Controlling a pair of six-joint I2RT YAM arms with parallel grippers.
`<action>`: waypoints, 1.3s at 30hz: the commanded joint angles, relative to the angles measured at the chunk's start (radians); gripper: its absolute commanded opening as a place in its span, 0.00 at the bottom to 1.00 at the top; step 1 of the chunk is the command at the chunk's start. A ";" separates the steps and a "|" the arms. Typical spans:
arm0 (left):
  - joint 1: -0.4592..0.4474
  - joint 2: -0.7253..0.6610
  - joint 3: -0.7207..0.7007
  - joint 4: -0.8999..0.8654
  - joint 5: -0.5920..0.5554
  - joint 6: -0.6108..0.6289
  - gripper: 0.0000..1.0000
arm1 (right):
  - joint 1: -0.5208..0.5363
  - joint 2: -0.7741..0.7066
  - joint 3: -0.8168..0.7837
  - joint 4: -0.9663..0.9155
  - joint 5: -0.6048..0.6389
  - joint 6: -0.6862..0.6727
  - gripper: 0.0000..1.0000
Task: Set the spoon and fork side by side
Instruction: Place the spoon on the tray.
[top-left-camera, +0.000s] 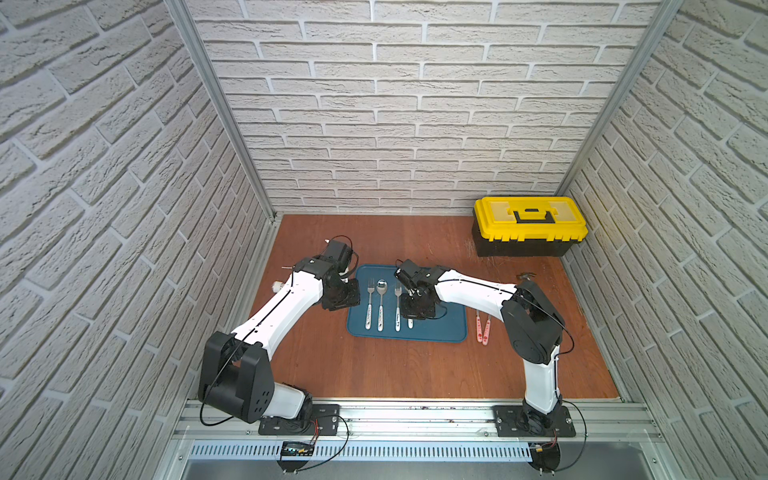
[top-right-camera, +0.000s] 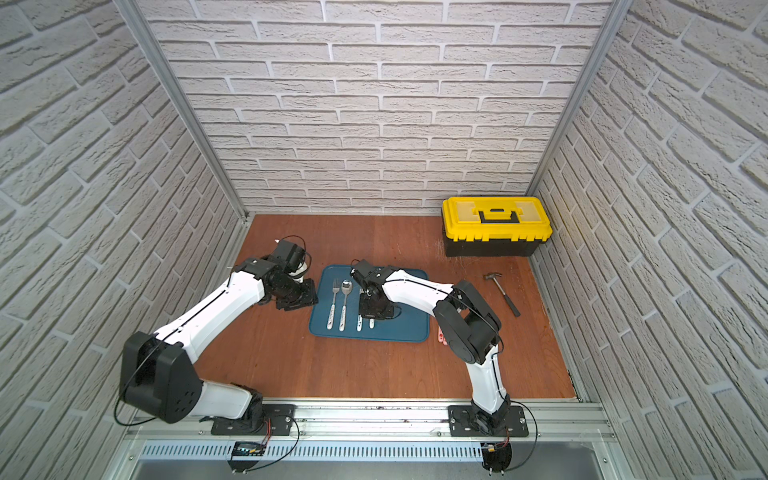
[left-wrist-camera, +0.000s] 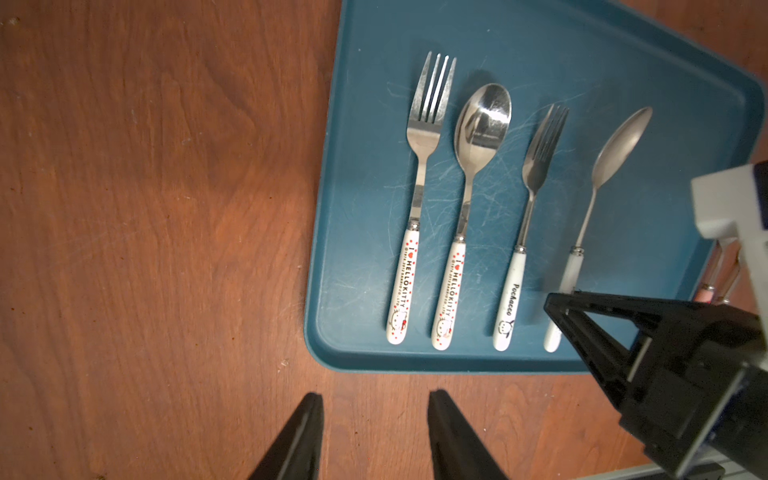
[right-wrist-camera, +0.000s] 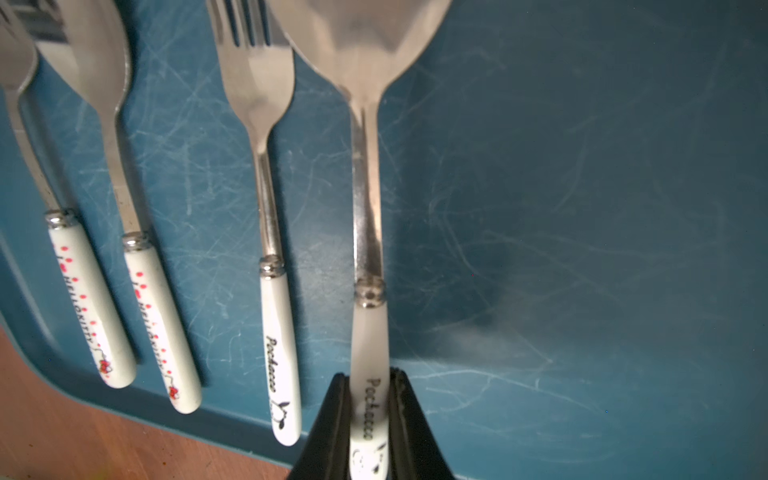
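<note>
- Four pieces share the tray: the Kitty fork and Kitty spoon lie as a pair on the side nearer your left arm. Next come the Pochacco fork and the Pochacco spoon.
- Your right jaws are clenched on the Pochacco spoon, pinching its white handle near the end. That grip leaves the bowl free and keeps the spoon in line with the fork, which I judge suits laying it down alongside.
- The spoon is just beside the Pochacco fork, parallel to it and not touching.
- Blur on the spoon and the soft shadow on the tray suggest it hangs slightly above the surface, but you cannot be sure from these views.
- Your left jaws stand apart with nothing between them, over bare desk just beside the tray's edge. I read that as parked clear to give the right arm room.
- The right wrist view cuts off the spoon's bowl tip and the fork's tines.
- In both top views the right wrist covers most of the spoon, so only its handle end shows.
- A pink pair lies on the desk beside the tray, partly behind the right arm. You cannot tell which of the two is which.
</note>
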 joint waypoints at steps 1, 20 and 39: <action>0.007 -0.030 -0.008 -0.006 0.008 0.008 0.46 | 0.005 0.012 -0.006 0.013 0.023 0.036 0.11; 0.007 -0.027 -0.021 -0.002 0.018 0.011 0.46 | 0.017 0.022 -0.055 0.063 -0.004 0.081 0.12; 0.008 -0.029 -0.030 0.007 0.029 0.006 0.46 | 0.042 0.028 -0.061 0.037 0.008 0.089 0.13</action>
